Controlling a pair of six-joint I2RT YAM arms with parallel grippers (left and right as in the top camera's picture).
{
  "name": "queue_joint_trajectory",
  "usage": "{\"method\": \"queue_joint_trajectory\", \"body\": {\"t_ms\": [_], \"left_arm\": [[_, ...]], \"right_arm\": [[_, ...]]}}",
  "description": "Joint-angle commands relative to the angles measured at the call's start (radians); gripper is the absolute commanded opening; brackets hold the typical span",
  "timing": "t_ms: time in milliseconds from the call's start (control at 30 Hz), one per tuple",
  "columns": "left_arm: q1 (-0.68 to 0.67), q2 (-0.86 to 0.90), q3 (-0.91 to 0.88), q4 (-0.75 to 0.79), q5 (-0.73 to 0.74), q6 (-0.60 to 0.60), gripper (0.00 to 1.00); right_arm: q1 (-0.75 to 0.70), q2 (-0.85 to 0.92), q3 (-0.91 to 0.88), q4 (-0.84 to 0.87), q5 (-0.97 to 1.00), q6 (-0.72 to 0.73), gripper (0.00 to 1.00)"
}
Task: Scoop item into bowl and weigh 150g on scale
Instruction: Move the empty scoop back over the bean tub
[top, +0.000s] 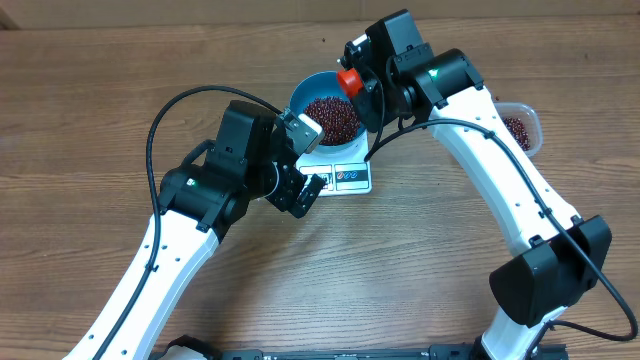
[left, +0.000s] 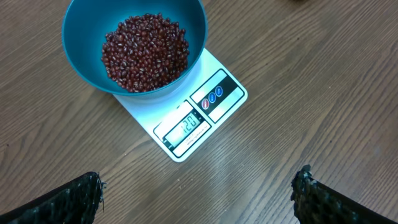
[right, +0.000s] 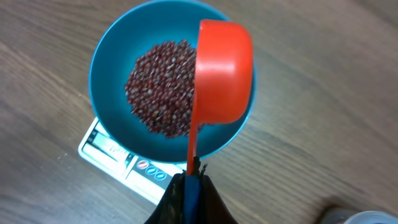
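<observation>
Holding the scoop (right: 224, 71) by its handle, the right gripper (right: 191, 182) is clamped tight, the cup turned mouth-down over the bowl (right: 109, 68). Anything left in it would land on the beans (right: 161, 87), not the table. None seen falling; scoop judged empty.

Bowl sits on the scale (left: 219, 70), set toward the edge away from the display (left: 186, 127), which keeps the digits readable. They appear to read 120; if so, short of target and more is needed.

Left gripper (top: 308, 190) spread wide, grasping nothing, hanging above bare table just beside the scale's display edge. Its camera looks straight at the readout, probably the reason for that station.

Tub (top: 520, 128) with spare beans lies right of the bowl, partly under the right arm, within its reach.

Surface: flat wood-grain table (top: 420, 260), no spilled beans visible. Nothing of the room beyond it shows.
</observation>
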Motion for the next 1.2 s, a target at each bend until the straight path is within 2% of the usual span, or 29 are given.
{"method": "queue_joint_trajectory", "body": {"t_ms": [0, 467, 667, 800, 833, 967, 1000, 1167], "left_arm": [[-0.002, -0.013, 0.023, 0.0, 0.0, -0.014, 1.0], [-0.002, -0.013, 0.023, 0.0, 0.0, -0.014, 1.0], [-0.002, -0.013, 0.023, 0.0, 0.0, -0.014, 0.99], [-0.002, -0.013, 0.023, 0.0, 0.0, -0.014, 1.0], [-0.002, -0.013, 0.023, 0.0, 0.0, -0.014, 1.0], [-0.002, -0.013, 0.023, 0.0, 0.0, -0.014, 0.99], [-0.002, -0.013, 0.023, 0.0, 0.0, -0.014, 1.0], [-0.002, -0.013, 0.023, 0.0, 0.0, -0.014, 1.0]], "right_arm": [[0.031, -0.031, 0.042, 0.005, 0.08, 0.0, 0.04], [0.041, -0.031, 0.042, 0.002, 0.085, -0.024, 0.04], [-0.035, -0.054, 0.065, -0.006, -0.047, 0.002, 0.04], [-0.156, -0.101, 0.104, -0.076, -0.091, 0.027, 0.04], [-0.236, -0.124, 0.114, -0.107, -0.106, 0.057, 0.04], [-0.379, -0.148, 0.114, -0.16, -0.167, 0.057, 0.04], [-0.452, -0.147, 0.113, -0.196, -0.167, 0.056, 0.04], [-0.591, -0.146, 0.108, -0.263, -0.167, 0.039, 0.04]]}}
